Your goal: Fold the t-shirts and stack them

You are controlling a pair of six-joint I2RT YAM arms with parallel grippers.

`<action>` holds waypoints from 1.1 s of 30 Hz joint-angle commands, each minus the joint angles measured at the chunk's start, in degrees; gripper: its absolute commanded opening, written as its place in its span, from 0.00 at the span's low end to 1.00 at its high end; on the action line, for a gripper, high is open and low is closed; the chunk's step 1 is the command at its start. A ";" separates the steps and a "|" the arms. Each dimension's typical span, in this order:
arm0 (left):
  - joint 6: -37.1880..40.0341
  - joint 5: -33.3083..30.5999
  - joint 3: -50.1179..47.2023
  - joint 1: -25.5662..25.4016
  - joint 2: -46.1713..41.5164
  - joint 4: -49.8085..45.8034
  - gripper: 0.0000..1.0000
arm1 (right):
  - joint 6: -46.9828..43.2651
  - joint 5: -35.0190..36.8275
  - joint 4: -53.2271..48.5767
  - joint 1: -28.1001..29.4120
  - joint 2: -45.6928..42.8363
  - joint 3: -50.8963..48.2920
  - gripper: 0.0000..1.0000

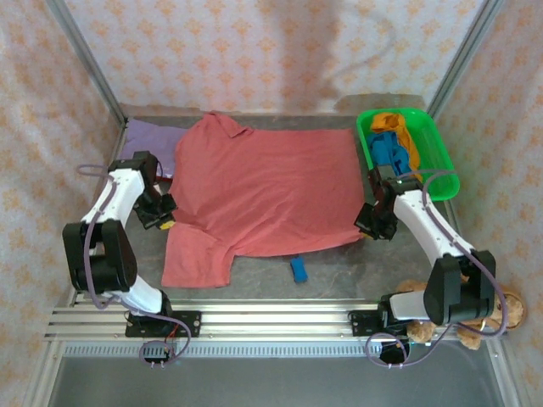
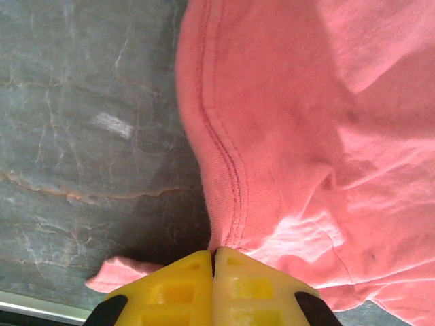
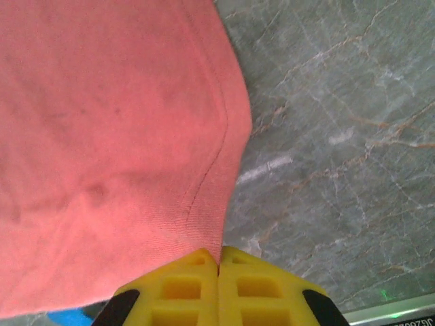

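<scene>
The large salmon-pink t-shirt (image 1: 263, 191) lies spread flat across the middle of the table. My left gripper (image 1: 161, 216) is at its left edge, by the sleeve. In the left wrist view the gripper (image 2: 214, 252) is shut on the stitched hem of the pink t-shirt (image 2: 306, 136). My right gripper (image 1: 369, 227) is at the shirt's near right corner. In the right wrist view it (image 3: 219, 250) is shut on that corner of the cloth (image 3: 115, 149). A lilac t-shirt (image 1: 144, 140) lies at the back left, partly under the pink one.
A green bin (image 1: 442, 149) at the back right holds an orange t-shirt (image 1: 392, 121) and a blue one (image 1: 392, 151). A small blue block (image 1: 299, 270) lies just in front of the pink shirt's near edge. A brown teddy bear (image 1: 475, 326) sits by the right arm's base.
</scene>
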 commanded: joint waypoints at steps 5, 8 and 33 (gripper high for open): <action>3.94 -0.67 8.54 -0.10 6.90 -5.62 0.00 | -1.83 2.80 2.96 -2.01 5.62 5.30 0.00; 4.12 0.09 11.03 0.12 8.89 -6.13 0.00 | -2.14 3.13 4.02 -2.28 7.32 6.51 0.00; 3.42 6.47 31.93 4.15 21.02 -10.30 0.00 | -2.58 8.03 12.26 -2.98 15.02 9.99 0.00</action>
